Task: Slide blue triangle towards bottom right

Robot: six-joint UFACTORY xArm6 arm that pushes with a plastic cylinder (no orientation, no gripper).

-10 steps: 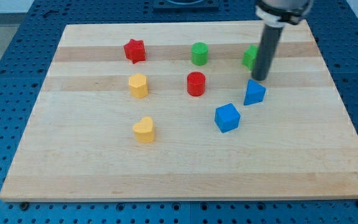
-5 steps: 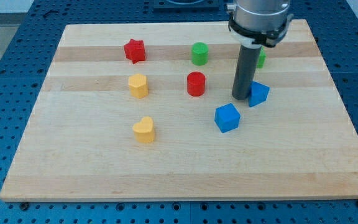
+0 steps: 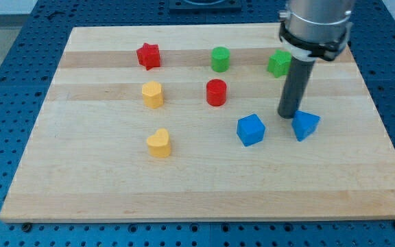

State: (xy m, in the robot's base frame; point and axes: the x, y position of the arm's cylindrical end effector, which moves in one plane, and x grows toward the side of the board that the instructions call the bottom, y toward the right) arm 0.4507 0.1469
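Just upper-left of blue triangle [image 3: 306, 125], my tip [image 3: 288, 114], touching

You are looking at a pale wooden board [image 3: 204, 192] with lengthwise grain bands, lit evenly from above. Around the board on every side lies a blue perforated base plate [image 3: 5, 82], dotted with regular holes. Beyond the plate's sides, a little grey floor shows.
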